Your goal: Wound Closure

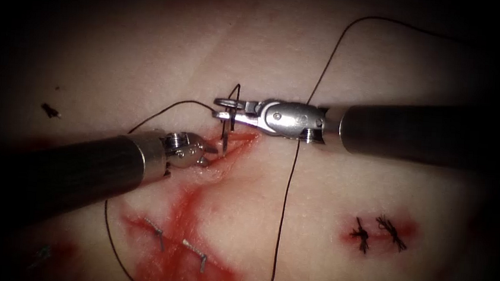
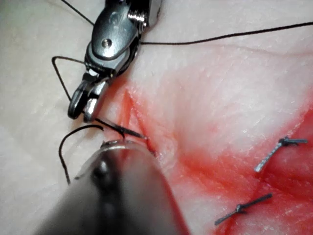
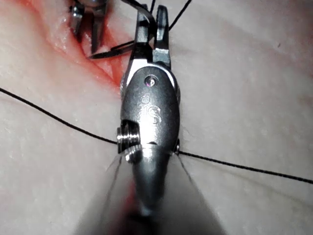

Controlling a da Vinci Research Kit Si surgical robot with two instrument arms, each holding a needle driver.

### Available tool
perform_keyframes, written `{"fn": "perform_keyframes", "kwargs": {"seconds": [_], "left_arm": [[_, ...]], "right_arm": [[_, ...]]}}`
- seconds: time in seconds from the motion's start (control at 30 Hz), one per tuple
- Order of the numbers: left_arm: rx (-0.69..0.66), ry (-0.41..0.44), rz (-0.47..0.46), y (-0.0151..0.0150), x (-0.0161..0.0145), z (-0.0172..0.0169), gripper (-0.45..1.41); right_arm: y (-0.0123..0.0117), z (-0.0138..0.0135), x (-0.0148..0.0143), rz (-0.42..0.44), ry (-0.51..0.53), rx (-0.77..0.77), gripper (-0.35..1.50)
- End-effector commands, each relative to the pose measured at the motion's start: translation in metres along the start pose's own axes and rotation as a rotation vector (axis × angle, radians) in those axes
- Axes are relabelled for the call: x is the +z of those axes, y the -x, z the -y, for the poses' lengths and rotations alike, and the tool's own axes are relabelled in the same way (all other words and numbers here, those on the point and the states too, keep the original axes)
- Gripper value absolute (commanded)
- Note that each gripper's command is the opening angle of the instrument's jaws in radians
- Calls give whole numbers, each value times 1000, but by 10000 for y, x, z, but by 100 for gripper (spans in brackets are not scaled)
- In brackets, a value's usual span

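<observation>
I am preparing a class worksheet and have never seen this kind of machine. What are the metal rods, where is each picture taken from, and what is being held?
The rods are two arms of a surgical practice robot, working on pork belly, the tissue, not a patient. One picture looks down from an endoscope; the other two come from cameras near each arm's wrist. The right tool grips the curved needle near its middle, above the cut. The needle's lower end sits at the cut; whether it is in the tissue is unclear. The left tool rests at the cut, jaws open in the right wrist view. Dark thread trails across the tissue. Earlier stitches lie right of the cut.
</observation>
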Motion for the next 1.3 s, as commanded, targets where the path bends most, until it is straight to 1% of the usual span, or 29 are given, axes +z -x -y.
{"fn": "perform_keyframes", "kwargs": {"seconds": [0.03,0.07,0.13,0.23,0.33,0.37,0.4,0.43,0.53,0.7,0.77,0.8,1.0,1.13,1.17,1.23,1.27,1.3], "left_arm": [[1,0,-1,-3,8,3,32],[1,0,-1,-3,8,3,32],[1,-1,-3,-3,8,3,34],[4,0,-4,-2,7,3,36],[4,2,-5,-2,6,3,46],[4,2,-5,-2,6,3,46],[4,2,-8,-2,5,3,52],[4,3,-8,-3,4,4,54],[2,3,-14,-4,2,4,51],[-1,-2,-24,-8,-4,5,59],[-7,-5,-22,-8,-5,5,56],[-8,-13,-29,-9,-8,6,49],[-8,-13,-29,-9,-8,6,44],[-9,-33,-26,-10,-14,7,37],[-11,-46,-26,-12,-19,7,37],[-24,-85,-52,-18,-36,7,29],[-39,-117,-83,-23,-54,5,26],[-47,-132,-94,-26,-61,4,24]], "right_arm": [[5,0,7,-3,2,7,-35],[0,-5,7,-4,4,19,-35],[-1,-6,7,-4,5,21,-35],[7,1,6,-2,-4,3,-35],[10,2,6,-1,-6,-5,-35],[10,2,6,-1,-6,-5,-35],[10,2,5,-1,-4,-4,-35],[10,3,5,-1,-4,-14,-35],[10,11,4,0,-10,-5,-35],[7,20,6,-14,-23,100,-35],[6,21,6,-20,-26,124,-35],[5,22,7,-38,-31,170,-35],[3,23,7,-49,-35,191,-35],[2,18,7,-49,-25,192,-35],[2,16,6,-48,-21,190,-35],[1,11,6,-45,-15,181,-35],[0,9,5,-43,-12,178,-35],[0,8,5,-43,-11,177,-35]]}}
